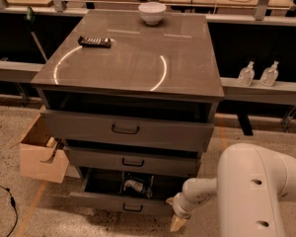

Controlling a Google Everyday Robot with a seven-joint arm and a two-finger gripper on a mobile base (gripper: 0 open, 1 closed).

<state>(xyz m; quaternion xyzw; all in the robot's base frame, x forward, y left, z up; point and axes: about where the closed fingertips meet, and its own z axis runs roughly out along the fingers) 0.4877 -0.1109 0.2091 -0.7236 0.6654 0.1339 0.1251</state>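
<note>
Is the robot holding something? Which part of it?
Nothing shows in it. The gripper hangs low beside the right front corner of the bottom drawer.

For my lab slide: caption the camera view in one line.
Robot claw low beside the open bottom drawer of a grey three-drawer cabinet topped with a white bowl and remote.
</note>
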